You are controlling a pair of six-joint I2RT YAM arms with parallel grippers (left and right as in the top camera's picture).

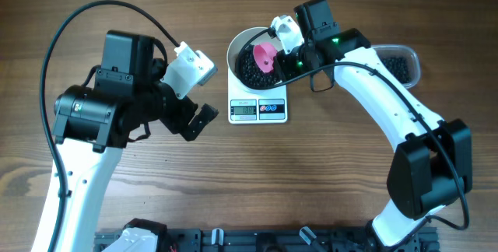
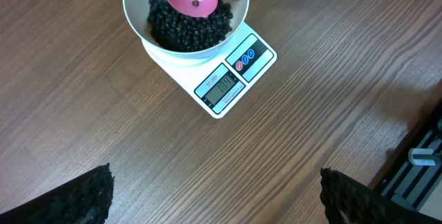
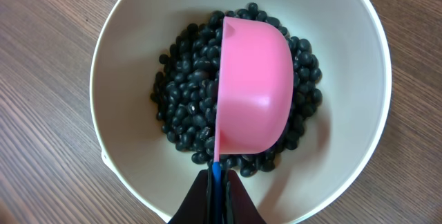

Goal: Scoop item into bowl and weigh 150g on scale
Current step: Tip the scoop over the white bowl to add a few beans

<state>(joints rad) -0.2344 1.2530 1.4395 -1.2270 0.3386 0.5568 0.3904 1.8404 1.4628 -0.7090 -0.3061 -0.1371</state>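
One bowl [image 3: 124, 58], scale [image 1: 257, 110], scoop [image 3: 254, 92], likely tub [image 1: 417, 64].

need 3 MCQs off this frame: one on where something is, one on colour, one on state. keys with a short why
1. Where does the bowl sit?
A. on the scale
B. beside the scale, apart from it
C. in front of the scale, apart from it

2. What colour is the scoop above the beans?
A. blue
B. pink
C. white

3. How do the left fingers stand?
A. shut on the scoop
B. shut on the bowl's rim
C. open, holding nothing

Key:
1 A: only the scale's display and buttons stick out from under the bowl.
2 B: the right wrist view shows a pink cup over the black beans.
3 C: the left wrist view shows the fingers wide apart with nothing between them.
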